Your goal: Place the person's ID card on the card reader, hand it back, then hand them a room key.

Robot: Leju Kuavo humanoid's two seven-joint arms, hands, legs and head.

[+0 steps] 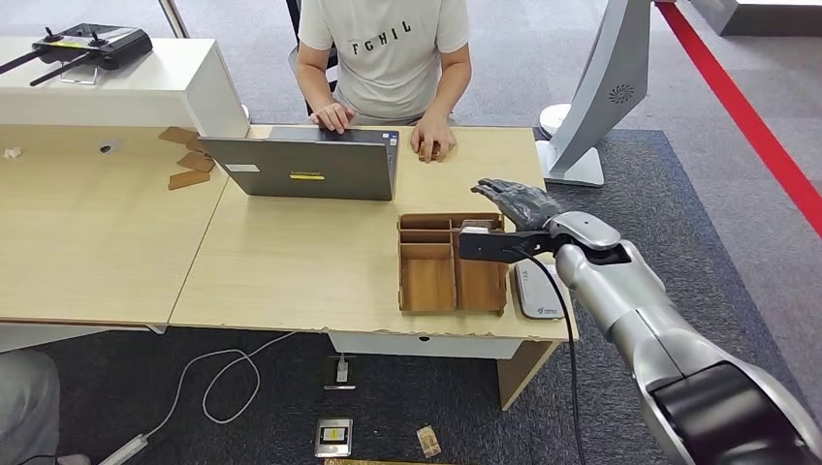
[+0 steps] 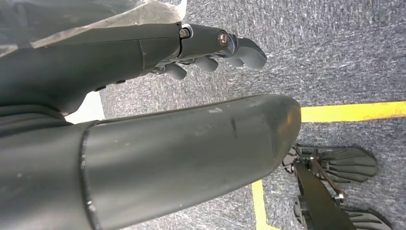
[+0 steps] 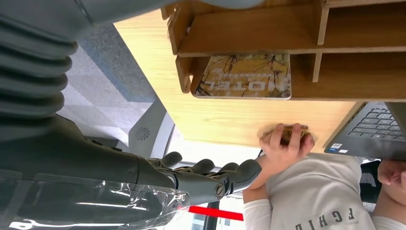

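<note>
The wooden compartment tray [image 1: 452, 263] on the light wooden desk [image 1: 291, 262] is taken as the landmark. To its left, an open grey laptop [image 1: 310, 165] is seen, and behind the laptop a person in a white T-shirt [image 1: 388, 48] is seated. One hand of the person [image 1: 432, 139] is laid on the desk behind the tray; in the right wrist view a small flat thing, perhaps the ID card [image 3: 287, 132], is covered by this hand [image 3: 286, 143], but it cannot be told for sure.

In the tray's far right compartment a patterned room key card printed HOTEL [image 3: 246, 76] is seen lying flat in the right wrist view; in the head view this compartment is mostly hidden by the wrist. Just right of the tray a flat white card reader [image 1: 536, 294] is lying on the desk.

The silver right arm is stretched forward over the reader, and the dark right hand [image 1: 519, 201] is held above the tray's far right corner, fingers [image 3: 201, 167] extended, slightly apart, nothing in them.

In the left wrist view the left hand [image 2: 210, 50] is shown hanging over grey carpet [image 2: 344, 57], fingers extended, nothing held.
</note>
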